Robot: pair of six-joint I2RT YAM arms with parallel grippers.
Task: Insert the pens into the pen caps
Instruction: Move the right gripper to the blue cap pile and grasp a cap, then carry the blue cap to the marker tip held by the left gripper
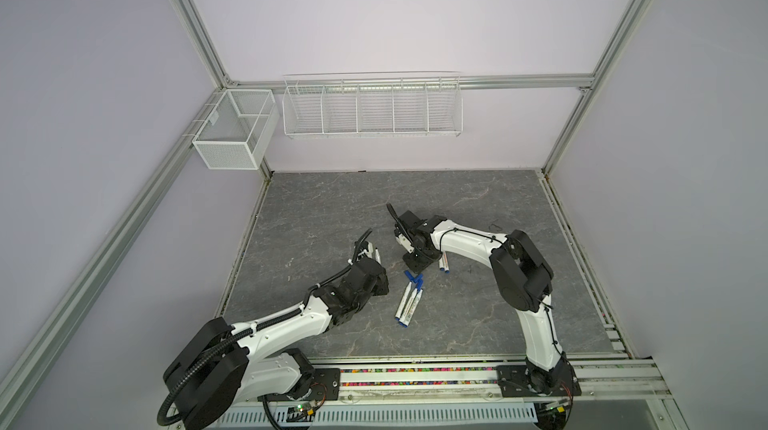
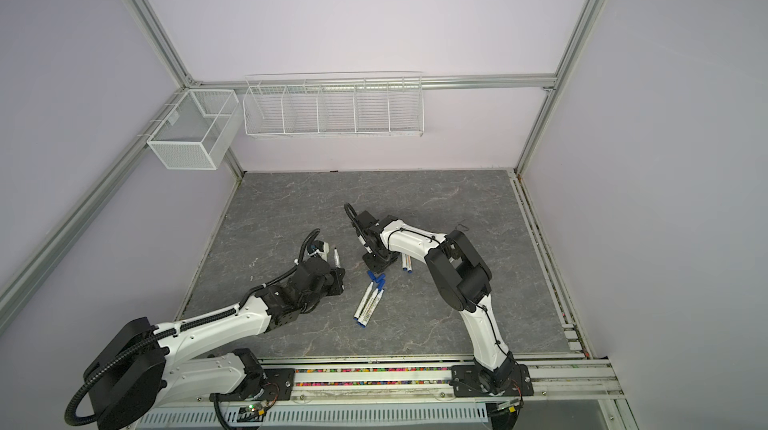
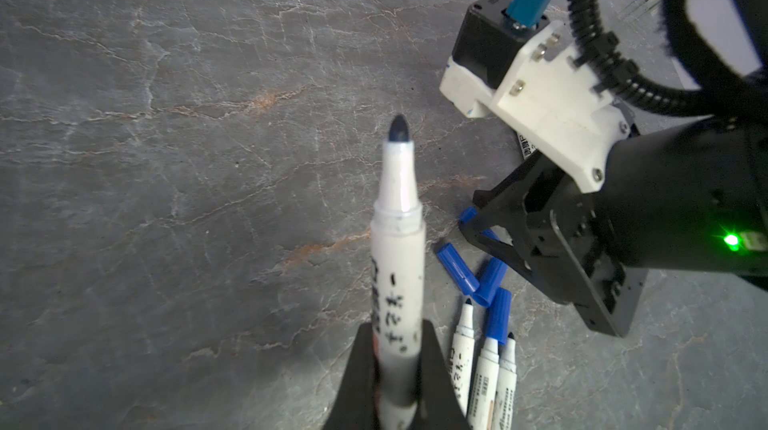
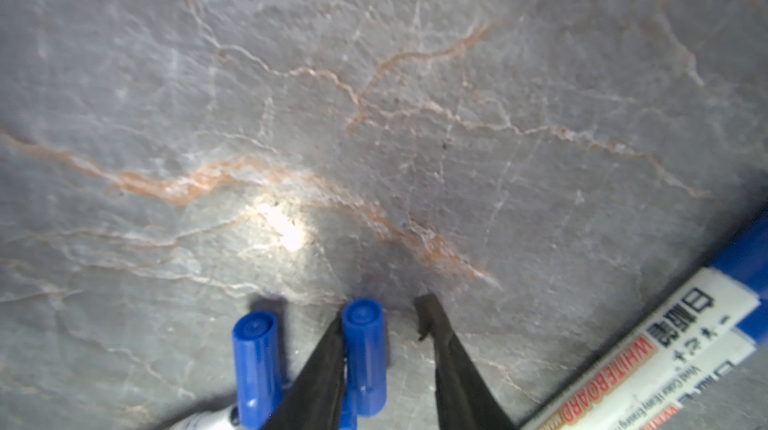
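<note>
My left gripper (image 3: 398, 329) is shut on a white pen (image 3: 399, 240) and holds it off the table with its dark tip bare; both top views show this pen (image 1: 377, 255) (image 2: 336, 257). My right gripper (image 4: 380, 315) is down at the table, open around a blue pen cap (image 4: 365, 359). One finger (image 4: 328, 365) touches the cap, while the other finger (image 4: 444, 349) stands clear of it. A second cap (image 4: 255, 361) lies just outside the jaws. Three uncapped pens (image 1: 406, 304) lie side by side near the loose caps (image 1: 415, 280).
Two more pens (image 1: 444, 262) lie by the right arm, their printed labels (image 4: 648, 357) showing in the right wrist view. A wire rack (image 1: 372, 109) hangs on the back wall and a mesh basket (image 1: 235, 128) on the left wall. The grey stone tabletop (image 1: 478, 315) spreads all around.
</note>
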